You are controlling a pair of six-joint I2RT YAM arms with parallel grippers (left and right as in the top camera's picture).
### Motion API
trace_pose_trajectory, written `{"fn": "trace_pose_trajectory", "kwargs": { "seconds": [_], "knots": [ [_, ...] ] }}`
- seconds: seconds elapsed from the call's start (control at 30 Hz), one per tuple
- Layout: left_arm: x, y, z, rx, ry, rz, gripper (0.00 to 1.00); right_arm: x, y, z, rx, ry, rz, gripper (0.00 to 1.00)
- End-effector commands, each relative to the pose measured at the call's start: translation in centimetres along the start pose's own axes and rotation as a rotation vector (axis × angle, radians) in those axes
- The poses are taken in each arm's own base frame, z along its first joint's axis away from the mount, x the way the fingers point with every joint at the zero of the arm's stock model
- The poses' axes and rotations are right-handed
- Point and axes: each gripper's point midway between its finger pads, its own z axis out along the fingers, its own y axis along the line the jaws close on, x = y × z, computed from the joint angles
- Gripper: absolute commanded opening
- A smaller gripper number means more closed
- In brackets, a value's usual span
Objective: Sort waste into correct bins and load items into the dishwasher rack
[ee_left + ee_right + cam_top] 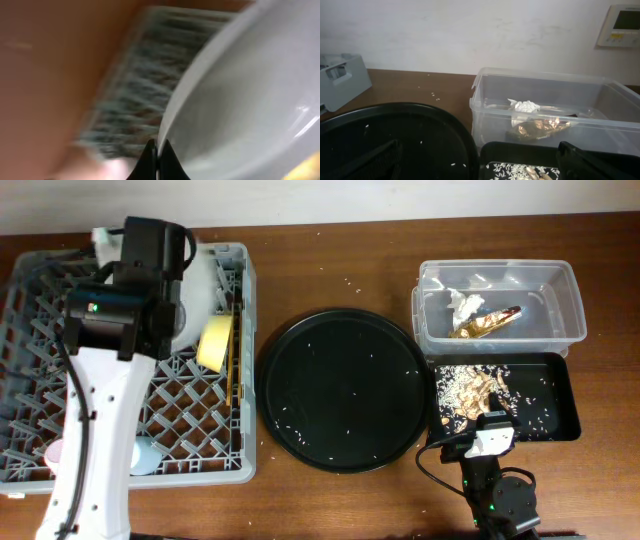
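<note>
My left gripper (157, 156) is shut on the rim of the round light grey plate (240, 95), held over the back of the grey dishwasher rack (40, 350); the plate shows beside the arm (198, 280). The yellow bowl (215, 342), light blue cup (146, 456) and pink cup (55, 450) sit in the rack. The white tissue (464, 304) and gold-brown wrapper (490, 321) lie in the clear tub (560, 290). Food scraps and rice (472, 388) lie in the shallow black tray (560, 395). My right gripper (485, 167) is open and empty at that tray's near edge.
A large round black tray (343, 388) with scattered rice grains lies between the rack and the bins. Loose rice grains dot the brown table. The left arm (100, 410) spans the rack's front. A white wall stands behind the tub (545, 105).
</note>
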Motion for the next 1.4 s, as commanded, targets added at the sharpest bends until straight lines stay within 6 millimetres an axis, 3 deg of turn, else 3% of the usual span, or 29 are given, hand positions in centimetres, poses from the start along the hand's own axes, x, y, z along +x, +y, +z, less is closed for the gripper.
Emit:
{"fn": "trace_pose_trajectory", "kwargs": {
  "seconds": [0.0,0.07,0.13,0.17,0.27,0.33,0.37,0.4,0.43,0.5,0.53,0.6,0.63,0.73,0.77,0.83,0.9,0.93,0.97,1.0,1.07,1.23,1.3,1.37],
  "knots": [
    [-1.0,5.1,0.2,-0.351,-0.078,0.005,0.0,0.3,-0.2,0.0,0.008,0.003,-0.003,0.98],
    [1.6,4.6,3.1,-0.402,-0.017,0.018,0.0,0.3,-0.2,0.0,0.008,0.003,-0.003,0.98],
    [5.3,1.8,6.7,-0.394,0.036,0.076,0.0,0.3,-0.2,0.0,0.008,0.003,-0.003,0.98],
    [7.8,-0.5,8.7,-0.335,0.07,0.089,0.0,0.3,-0.2,0.0,0.008,0.003,-0.003,0.99],
    [10.5,-2.9,10.5,-0.249,0.12,0.081,0.0,0.3,-0.2,0.0,0.008,0.002,-0.003,0.98],
    [10.8,-3.9,10.8,-0.193,0.132,0.059,0.0,0.3,-0.2,0.0,0.008,0.003,-0.003,0.99],
    [10.8,-4.0,10.8,-0.192,0.132,0.06,0.11,0.3,-0.2,0.0,0.008,0.003,-0.003,0.98],
    [10.6,-4.2,10.3,-0.175,0.134,0.068,0.59,0.3,-0.2,0.0,0.008,0.003,-0.003,0.99],
    [9.8,-5.9,8.7,-0.047,0.145,0.047,0.84,0.3,-0.2,0.0,0.008,0.003,-0.003,0.98],
    [7.3,-9.1,4.3,0.232,0.126,0.022,0.87,0.3,-0.2,0.0,0.008,0.003,-0.003,0.99],
    [5.4,-11.9,-0.2,0.482,0.075,0.066,0.96,0.3,-0.2,0.0,0.008,0.003,-0.003,0.98],
    [5.2,-14.6,-6.6,0.731,0.016,0.133,0.99,0.3,-0.2,0.0,0.008,0.003,-0.003,0.98],
    [6.0,-14.9,-7.5,0.745,0.021,0.165,0.99,0.3,-0.2,0.0,0.008,0.003,-0.003,0.99],
    [7.0,-14.0,-7.0,0.667,0.025,0.244,0.99,0.3,-0.2,0.0,0.008,0.003,-0.003,0.98],
    [6.1,-13.7,-6.6,0.651,-0.002,0.216,0.99,0.3,-0.2,0.0,0.008,0.003,-0.003,0.98],
    [1.9,-13.5,-6.2,0.656,-0.125,0.095,0.99,0.3,-0.2,0.0,0.008,0.002,-0.003,0.98],
    [-1.8,-12.8,-7.9,0.682,-0.314,0.063,0.99,0.3,-0.2,0.0,0.008,0.003,-0.003,0.99],
    [-3.1,-11.0,-9.8,0.689,-0.486,0.065,0.99,0.3,-0.2,0.0,0.008,0.003,-0.003,0.98],
    [-3.0,-10.1,-10.1,0.683,-0.524,0.056,0.99,0.3,-0.2,0.0,0.008,0.003,-0.003,0.98],
    [-2.1,-8.6,-9.8,0.681,-0.57,0.007,0.99,0.3,-0.2,0.0,0.008,0.002,-0.003,0.98],
    [1.8,-6.6,-8.4,0.737,-0.664,-0.071,0.99,0.3,-0.2,0.0,0.008,0.002,-0.003,0.98],
    [11.3,-2.3,-4.6,0.659,-0.853,-0.302,0.99,0.3,-0.2,0.0,0.008,0.003,-0.003,0.98],
    [14.2,-2.1,-2.5,0.671,-0.831,-0.436,0.99,0.3,-0.2,0.0,0.008,0.003,-0.003,0.99],
    [15.8,-2.9,-1.4,0.678,-0.831,-0.45,0.99,0.3,-0.2,0.0,0.008,0.003,-0.003,0.98]
  ]
}}
